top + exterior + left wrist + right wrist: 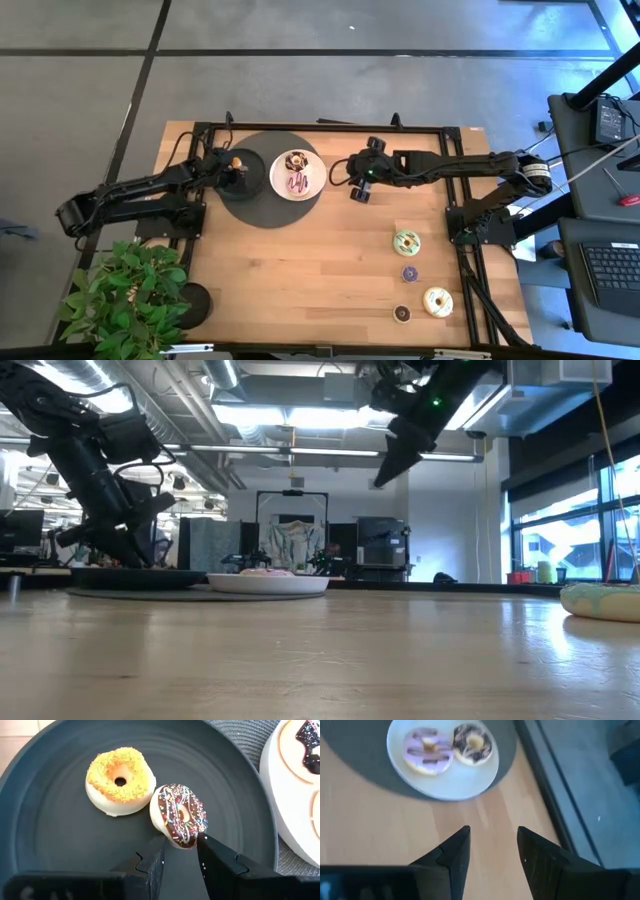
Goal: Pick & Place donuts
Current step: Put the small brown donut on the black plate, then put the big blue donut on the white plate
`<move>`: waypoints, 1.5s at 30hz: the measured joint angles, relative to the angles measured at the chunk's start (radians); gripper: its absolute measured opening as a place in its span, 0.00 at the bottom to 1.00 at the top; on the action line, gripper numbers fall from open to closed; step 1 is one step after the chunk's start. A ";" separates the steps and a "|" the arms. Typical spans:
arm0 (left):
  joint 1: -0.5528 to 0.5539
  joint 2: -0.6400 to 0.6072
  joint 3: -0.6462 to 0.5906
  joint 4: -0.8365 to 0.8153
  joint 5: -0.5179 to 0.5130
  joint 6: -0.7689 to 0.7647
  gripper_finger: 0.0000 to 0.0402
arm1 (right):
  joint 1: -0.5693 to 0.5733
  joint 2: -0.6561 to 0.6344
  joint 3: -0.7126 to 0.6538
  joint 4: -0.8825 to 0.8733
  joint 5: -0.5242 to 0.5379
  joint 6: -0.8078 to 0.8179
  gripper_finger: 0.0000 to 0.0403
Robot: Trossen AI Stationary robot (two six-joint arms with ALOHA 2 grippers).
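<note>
My left gripper [180, 851] is low over a dark plate [60, 835] at the table's far left, shut on a chocolate donut with coloured sprinkles [179, 812]. An orange-crumbed donut [119, 780] lies flat on that plate beside it. Next to it, the white plate [450, 785] carries a purple-iced donut [427, 750] and a chocolate-striped one [472, 742]. My right gripper [492, 837] hangs open and empty above bare table just right of the white plate. A green-cream donut [406, 242], a mini purple [410, 273], a cream-yellow [437, 301] and a mini chocolate [402, 313] lie at the near right. My left gripper pinches the chocolate donut by its lower rim [181, 842], one fingertip on the pale underside and the other [202, 840] on the iced face. The donut stands tilted on edge, its upper rim against the orange donut. Whether its lower rim rests on the dark plate is hidden by the fingers.
Both plates sit on a round grey mat [270, 215]. A potted plant [125, 295] and a black disc [195, 300] occupy the near left corner. A black frame rail [330, 125] runs round the table. Bare wood lies across the middle [310, 270].
</note>
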 joint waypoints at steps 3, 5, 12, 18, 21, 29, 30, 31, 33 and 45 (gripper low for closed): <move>0.000 -0.008 0.007 -0.003 -0.001 0.025 0.28 | 0.000 -0.007 0.000 -0.072 -0.006 0.035 0.41; -0.001 -0.012 0.026 -0.038 -0.031 0.039 0.28 | 0.000 -0.013 0.000 -0.123 -0.008 0.067 0.41; 0.000 -0.014 0.093 -0.138 -0.078 0.059 0.28 | 0.000 -0.044 0.000 -0.256 -0.023 0.169 0.41; -0.014 -0.019 0.103 -0.039 0.000 0.124 0.29 | 0.021 -0.054 -0.005 -0.470 -0.264 0.349 0.41; -0.051 -0.019 0.103 0.041 0.037 0.158 0.29 | 0.066 -0.054 -0.043 -0.530 -0.296 0.424 0.41; -0.178 -0.019 0.103 0.257 0.082 0.217 0.29 | 0.192 -0.054 -0.232 -0.572 -0.454 0.690 0.41; -0.191 -0.019 0.103 0.276 0.083 0.218 0.29 | 0.203 -0.054 -0.257 -0.571 -0.455 0.717 0.41; -0.203 -0.019 0.103 0.293 0.082 0.218 0.29 | 0.213 -0.054 -0.279 -0.566 -0.455 0.741 0.41; -0.225 -0.019 0.103 0.313 0.082 0.219 0.29 | 0.228 -0.054 -0.314 -0.556 -0.455 0.778 0.41; -0.278 -0.019 0.103 0.328 0.068 0.235 0.28 | 0.276 -0.054 -0.427 -0.355 -0.526 0.820 0.40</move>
